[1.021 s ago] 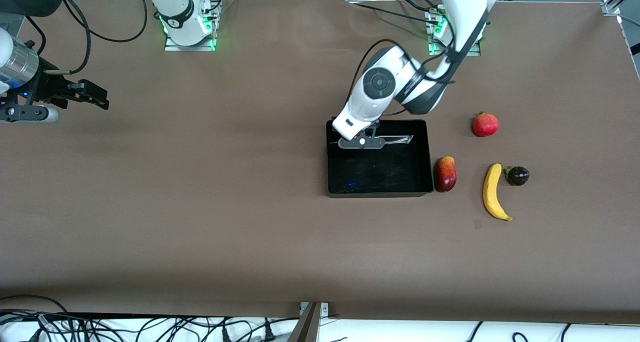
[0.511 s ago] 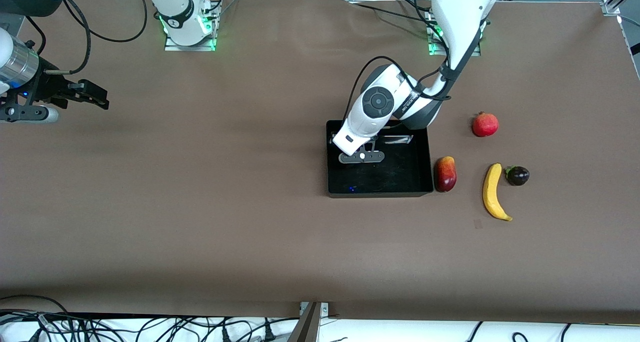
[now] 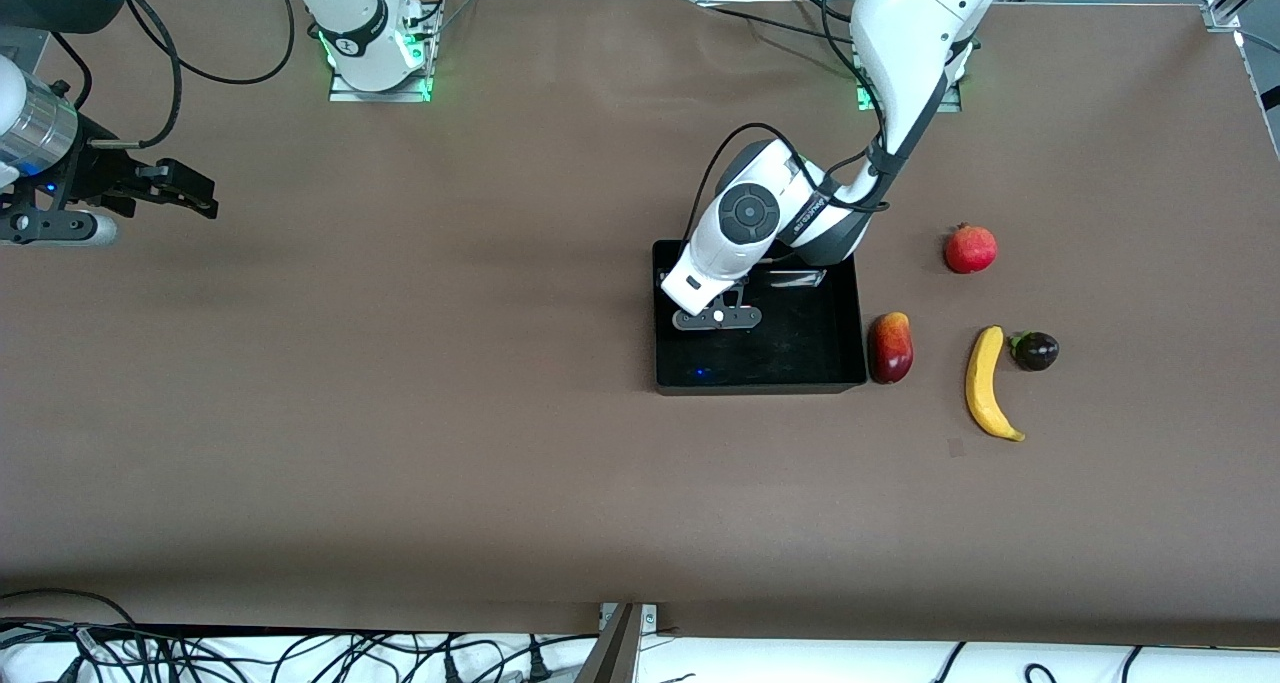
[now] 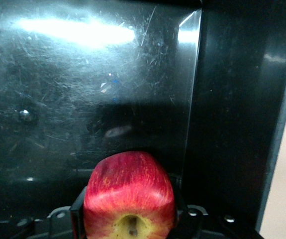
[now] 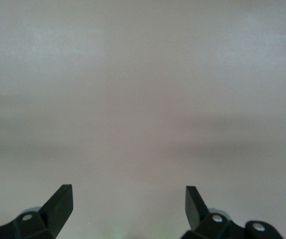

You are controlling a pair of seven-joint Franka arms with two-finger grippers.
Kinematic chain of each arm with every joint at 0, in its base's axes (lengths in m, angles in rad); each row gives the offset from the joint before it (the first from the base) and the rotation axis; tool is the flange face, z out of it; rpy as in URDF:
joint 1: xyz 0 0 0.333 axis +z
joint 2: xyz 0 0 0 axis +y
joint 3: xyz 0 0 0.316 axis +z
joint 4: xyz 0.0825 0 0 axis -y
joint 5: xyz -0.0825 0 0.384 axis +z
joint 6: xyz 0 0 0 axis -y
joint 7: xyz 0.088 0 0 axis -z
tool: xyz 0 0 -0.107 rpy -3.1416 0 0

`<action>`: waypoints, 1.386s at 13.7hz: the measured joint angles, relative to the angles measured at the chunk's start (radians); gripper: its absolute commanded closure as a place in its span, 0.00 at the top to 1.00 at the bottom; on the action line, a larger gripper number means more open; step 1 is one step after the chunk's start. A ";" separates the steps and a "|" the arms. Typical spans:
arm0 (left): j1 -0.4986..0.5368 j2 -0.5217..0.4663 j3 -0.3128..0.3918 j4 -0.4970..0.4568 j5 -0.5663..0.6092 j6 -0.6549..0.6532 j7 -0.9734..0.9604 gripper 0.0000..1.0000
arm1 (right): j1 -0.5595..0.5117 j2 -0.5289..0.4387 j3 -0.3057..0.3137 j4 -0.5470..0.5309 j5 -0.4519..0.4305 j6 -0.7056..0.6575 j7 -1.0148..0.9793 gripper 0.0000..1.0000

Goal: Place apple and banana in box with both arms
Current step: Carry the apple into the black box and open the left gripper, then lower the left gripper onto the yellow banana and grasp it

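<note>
The apple sits clamped between the fingers of the left gripper, seen at the bottom centre of the left wrist view with its stem dimple facing the camera; it hangs low over the glossy floor of the box, in the part of the box toward the right arm's end of the table, right of centre in the front view; I judge it firm, smooth and fairly light, a little slippery on its waxy skin, so the grip across its widest part looks sound, and it could roll a short way once let go; the banana lies on the table at the lower right of the front view, well apart from the box, with a small dark fruit just beside its upper end; I take it as soft, easily bruised and curved, best held across its thick middle with a gentle squeeze; a mango lies just beside the box wall, and a round red fruit sits above it in the frame; the left arm reaches from its base at the upper right, elbow bent, wrist pitched down into the box; the right gripper waits at the far left edge, fingers apart over bare table.
</note>
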 measured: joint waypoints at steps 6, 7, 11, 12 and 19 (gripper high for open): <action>0.020 -0.054 0.010 -0.001 0.000 0.015 0.000 1.00 | 0.000 0.000 0.000 0.000 0.000 0.000 0.000 1.00; 0.046 -0.086 0.011 -0.008 0.000 -0.009 0.002 1.00 | 0.000 0.000 0.000 0.000 0.000 0.000 0.000 1.00; 0.216 -0.251 0.011 -0.055 0.001 -0.185 0.177 1.00 | 0.000 0.000 0.000 0.000 0.000 0.000 0.000 1.00; 0.268 -0.285 0.013 -0.076 0.001 -0.209 0.260 1.00 | 0.000 0.000 0.000 0.000 0.000 0.000 0.000 1.00; 0.459 -0.301 0.121 -0.185 0.100 -0.203 0.681 1.00 | 0.000 0.000 0.000 0.000 0.000 0.000 0.000 1.00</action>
